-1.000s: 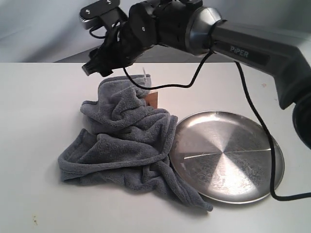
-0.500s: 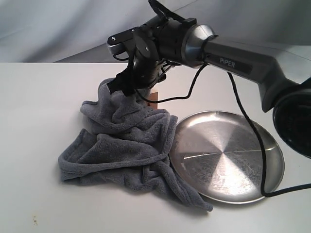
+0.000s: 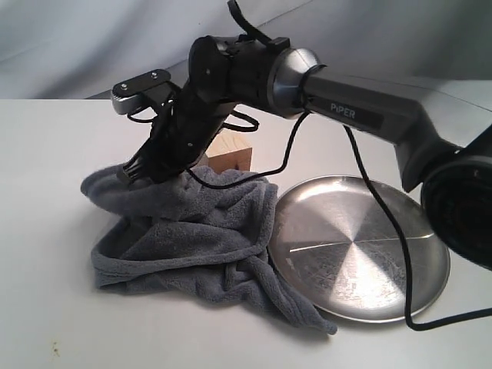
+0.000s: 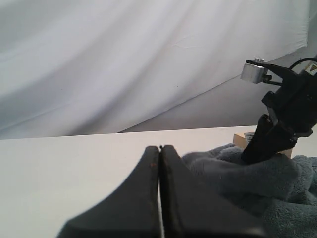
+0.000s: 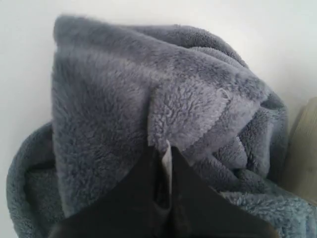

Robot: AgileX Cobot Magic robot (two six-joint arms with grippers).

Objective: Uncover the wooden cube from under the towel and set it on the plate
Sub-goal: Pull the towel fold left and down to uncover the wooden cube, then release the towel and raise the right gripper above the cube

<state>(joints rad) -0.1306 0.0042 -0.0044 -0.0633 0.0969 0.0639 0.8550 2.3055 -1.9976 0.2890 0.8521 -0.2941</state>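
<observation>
The grey-blue towel (image 3: 192,223) lies crumpled left of the silver plate (image 3: 361,246). My right gripper (image 3: 135,174) is shut on a fold of the towel (image 5: 124,89) and its white label, holding that edge out to the left. Behind the arm the wooden cube (image 3: 233,154) stands uncovered on the table, its near base touching the towel. The right wrist view catches one pale side of the cube (image 5: 303,148). My left gripper (image 4: 159,148) is shut with nothing in it, high over the table left of the towel (image 4: 257,178). The left wrist view shows only a corner of the cube (image 4: 241,138).
The right arm (image 3: 361,115) reaches across from the right above the plate, and its black cable (image 3: 388,231) hangs over the dish. Behind the white table hangs a grey backdrop (image 3: 77,46).
The right gripper dropped onto the towel's back edge, shut on it and pulled it left and forward. The cube, mostly covered before, now shows.
</observation>
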